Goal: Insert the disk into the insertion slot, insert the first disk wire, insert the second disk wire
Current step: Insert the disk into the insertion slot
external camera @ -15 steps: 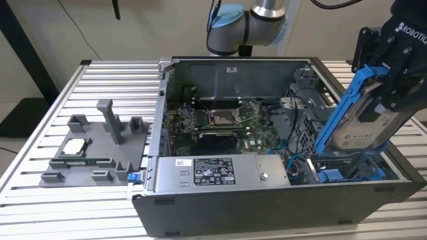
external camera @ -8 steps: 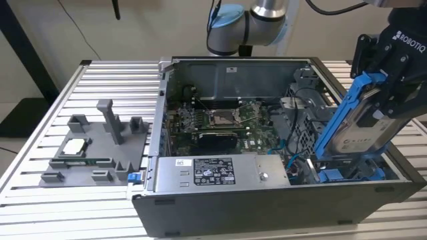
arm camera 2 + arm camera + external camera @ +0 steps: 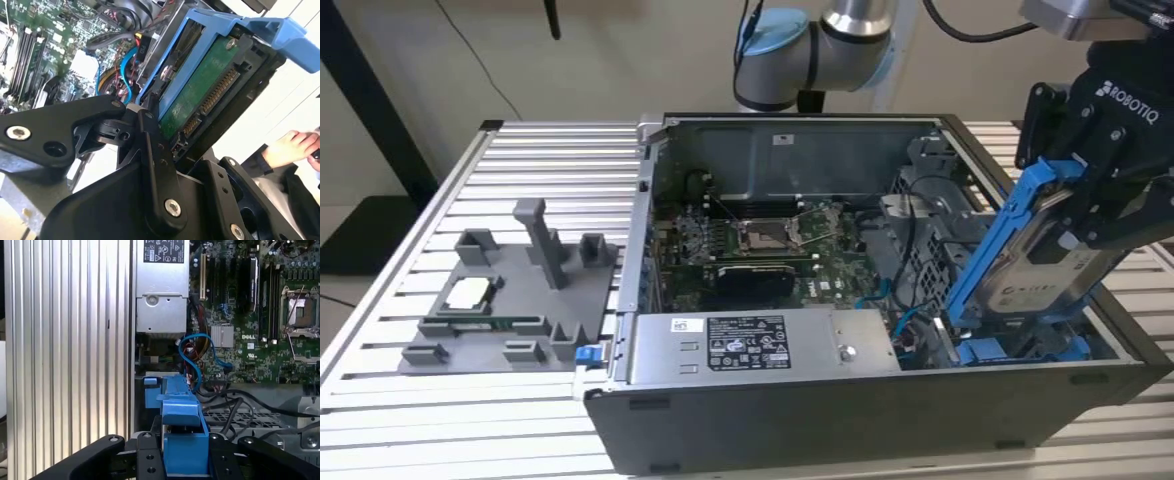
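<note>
The disk (image 3: 1041, 265), clipped in its blue carrier, stands steeply tilted at the exterior view's right end of the open computer case (image 3: 854, 420); its lower end dips among the blue tabs of the insertion slot (image 3: 1014, 350), how far in is hard to make out; the case sits on a ribbed metal tabletop (image 3: 520, 160); the black hand (image 3: 1090, 218), hanging from above, is clamped on the disk's upper half.

Ribbed metal table (image 3: 534, 160), beige wall (image 3: 627, 50)
</note>
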{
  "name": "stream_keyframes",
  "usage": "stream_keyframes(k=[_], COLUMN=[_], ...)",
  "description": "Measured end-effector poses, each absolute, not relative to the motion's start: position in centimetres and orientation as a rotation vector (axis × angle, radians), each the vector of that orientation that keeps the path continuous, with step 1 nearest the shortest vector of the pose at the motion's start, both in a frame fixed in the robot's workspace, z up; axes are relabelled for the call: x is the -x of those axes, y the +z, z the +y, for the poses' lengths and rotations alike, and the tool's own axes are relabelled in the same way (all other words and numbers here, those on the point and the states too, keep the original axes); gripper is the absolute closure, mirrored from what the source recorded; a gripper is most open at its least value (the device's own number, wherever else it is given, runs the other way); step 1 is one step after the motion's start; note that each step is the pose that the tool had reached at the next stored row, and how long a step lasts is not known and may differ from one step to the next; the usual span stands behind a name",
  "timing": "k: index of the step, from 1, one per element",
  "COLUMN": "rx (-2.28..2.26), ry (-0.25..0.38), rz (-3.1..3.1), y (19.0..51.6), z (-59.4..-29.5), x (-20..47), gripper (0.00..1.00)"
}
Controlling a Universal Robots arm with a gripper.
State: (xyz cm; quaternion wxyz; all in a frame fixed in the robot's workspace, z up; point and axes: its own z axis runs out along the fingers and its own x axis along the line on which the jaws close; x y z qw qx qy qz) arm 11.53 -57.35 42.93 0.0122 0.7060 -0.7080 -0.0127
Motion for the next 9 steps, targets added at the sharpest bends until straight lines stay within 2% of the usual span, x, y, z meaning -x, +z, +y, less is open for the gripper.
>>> stream_keyframes(k=[9], rx=[-2.203], ry=[-0.043], rz=[-2.208], y=[41.7], z=[-57.4], x=[-11.9], gripper=[0.67])
